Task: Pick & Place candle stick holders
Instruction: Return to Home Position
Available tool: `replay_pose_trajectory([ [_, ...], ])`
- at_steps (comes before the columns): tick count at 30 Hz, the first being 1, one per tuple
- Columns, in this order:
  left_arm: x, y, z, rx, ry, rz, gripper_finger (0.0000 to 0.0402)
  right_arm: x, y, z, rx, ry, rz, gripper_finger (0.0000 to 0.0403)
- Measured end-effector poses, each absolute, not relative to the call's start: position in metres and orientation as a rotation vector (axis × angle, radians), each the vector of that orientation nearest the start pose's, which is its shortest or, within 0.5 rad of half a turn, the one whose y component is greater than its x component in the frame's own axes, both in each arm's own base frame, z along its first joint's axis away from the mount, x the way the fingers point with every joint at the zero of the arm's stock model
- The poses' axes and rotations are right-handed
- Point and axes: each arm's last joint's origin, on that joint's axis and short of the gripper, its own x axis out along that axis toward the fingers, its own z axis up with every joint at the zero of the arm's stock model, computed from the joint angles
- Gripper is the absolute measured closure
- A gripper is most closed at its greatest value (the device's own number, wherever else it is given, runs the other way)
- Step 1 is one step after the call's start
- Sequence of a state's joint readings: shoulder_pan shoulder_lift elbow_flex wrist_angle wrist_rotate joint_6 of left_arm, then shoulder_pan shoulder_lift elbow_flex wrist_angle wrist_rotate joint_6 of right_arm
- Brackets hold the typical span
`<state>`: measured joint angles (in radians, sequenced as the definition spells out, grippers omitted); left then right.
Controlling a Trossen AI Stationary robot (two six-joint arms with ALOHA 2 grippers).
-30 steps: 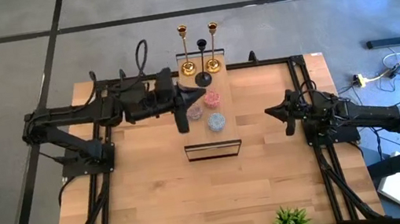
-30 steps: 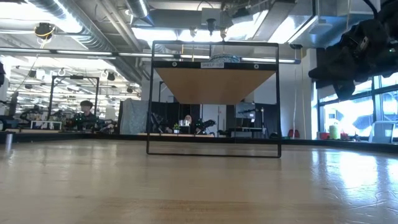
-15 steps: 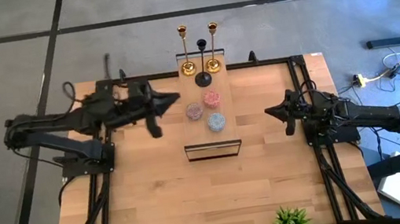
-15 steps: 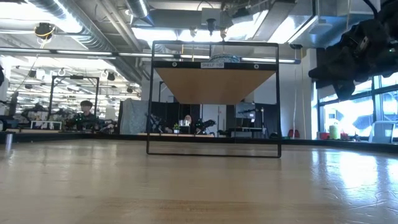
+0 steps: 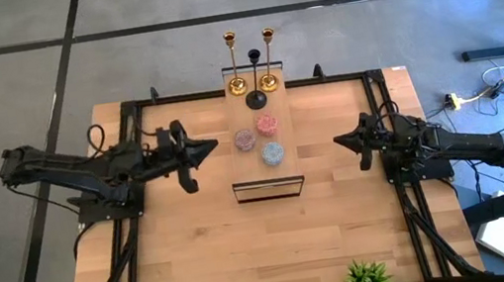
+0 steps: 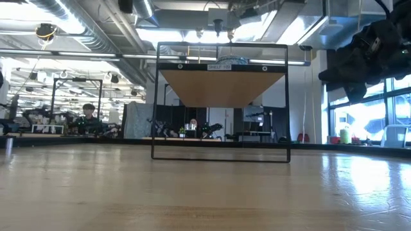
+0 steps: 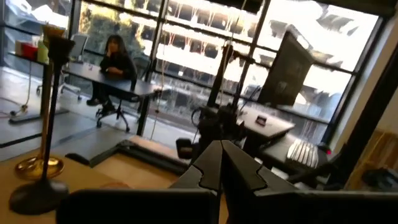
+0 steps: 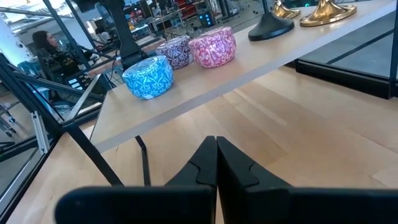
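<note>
Standing on shelf (image 5: 283, 131): candle stick holders (image 5: 256, 98), 3x.

Bright, even daylight; glare from windows (image 7: 186, 56), sheen on the table (image 6: 359, 186).

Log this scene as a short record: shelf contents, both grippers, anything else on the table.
shelf: wooden board on a black frame, toward the far edge
gold candle holders: two, upright, at the shelf's far end
black candle holder: upright, between the gold pair and slightly nearer
candles: pink candle, violet candle, blue candle, all on the shelf
left gripper: shut, empty, left of the shelf
right gripper: shut, empty, right of the shelf
plant: near edge of the table
</note>
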<state>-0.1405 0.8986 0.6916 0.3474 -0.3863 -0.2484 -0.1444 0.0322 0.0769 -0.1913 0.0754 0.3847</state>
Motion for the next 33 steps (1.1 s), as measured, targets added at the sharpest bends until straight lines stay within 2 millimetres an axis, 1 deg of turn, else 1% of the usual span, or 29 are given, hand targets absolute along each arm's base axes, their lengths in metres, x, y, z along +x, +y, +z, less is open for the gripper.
replay_pose_trajectory([
  [3, 0.192, -0.018, 0.317, -0.304, -0.228, 0.242, 0.0399, 0.093, -0.016, 0.169, 0.388, 0.103, -0.245, 0.0403],
  [7, 0.185, -0.019, 0.282, -0.265, -0.249, 0.265, 0.0399, 0.093, -0.016, 0.169, 0.387, 0.103, -0.245, 0.0403],
  [9, 0.180, -0.018, 0.269, -0.254, -0.282, 0.271, 0.0399, 0.093, -0.016, 0.169, 0.387, 0.103, -0.245, 0.0403],
  [13, 0.173, -0.016, 0.239, -0.244, -0.258, 0.275, 0.0399, 0.092, -0.016, 0.169, 0.387, 0.102, -0.245, 0.0403],
  [19, 0.164, -0.018, 0.209, -0.219, -0.202, 0.165, 0.0399, 0.092, -0.016, 0.169, 0.387, 0.103, -0.245, 0.0403],
  [23, 0.156, -0.013, 0.195, -0.271, -0.223, 0.202, 0.0399, 0.092, -0.016, 0.169, 0.387, 0.102, -0.245, 0.0403],
  [25, 0.152, -0.011, 0.196, -0.288, -0.274, 0.230, 0.0399, 0.092, -0.016, 0.169, 0.387, 0.103, -0.245, 0.0403],
  [27, 0.148, -0.010, 0.197, -0.268, -0.307, 0.234, 0.0399, 0.092, -0.016, 0.169, 0.387, 0.102, -0.245, 0.0403],
  [30, 0.145, -0.011, 0.202, -0.247, -0.341, 0.192, 0.0399, 0.092, -0.016, 0.169, 0.387, 0.102, -0.245, 0.0403],
  [33, 0.139, -0.010, 0.199, -0.257, -0.346, 0.136, 0.0399, 0.092, -0.016, 0.169, 0.387, 0.102, -0.245, 0.0403],
])
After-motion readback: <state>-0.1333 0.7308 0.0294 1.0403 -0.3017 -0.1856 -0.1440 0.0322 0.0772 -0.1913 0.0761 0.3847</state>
